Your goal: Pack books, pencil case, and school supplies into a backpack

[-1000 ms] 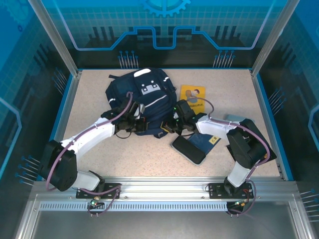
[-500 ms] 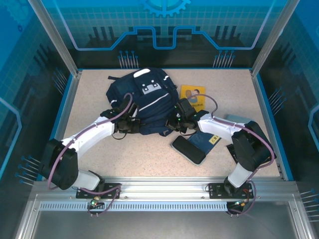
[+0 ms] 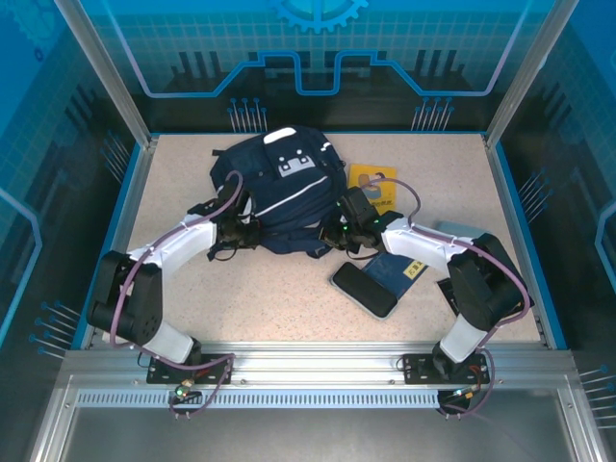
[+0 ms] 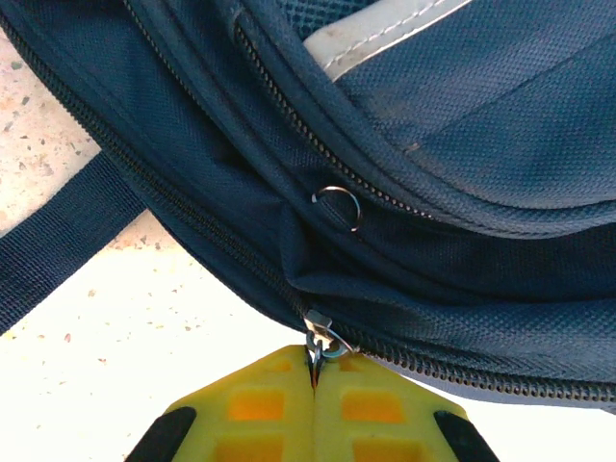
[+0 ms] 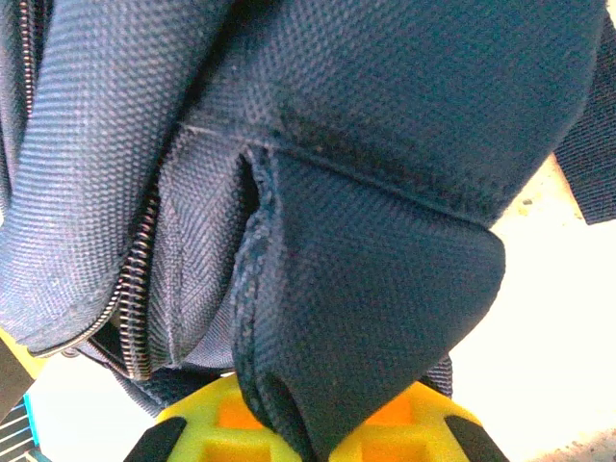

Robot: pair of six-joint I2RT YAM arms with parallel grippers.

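1 yellow book (image 3: 373, 181): near edge hidden behind right arm (image 3: 423, 248); cover figure too small, perhaps cartoon. 1 backpack (image 4: 462, 135): cropped by frame edges only in the wrist views.

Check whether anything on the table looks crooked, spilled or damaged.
Nothing spilled or damaged. The backpack lies rumpled, pinched by the left hand shut on its zipper pull and the right hand shut on a fabric fold. A flat black case lies askew over a corner of the dark blue book.

I see the backpack (image 3: 284, 188) upper centre of the frame on the table (image 3: 192, 298), one book (image 3: 377, 185) just right of it, the other book (image 3: 399, 272) lower right, a flat case (image 3: 365, 289) overlapping its left edge
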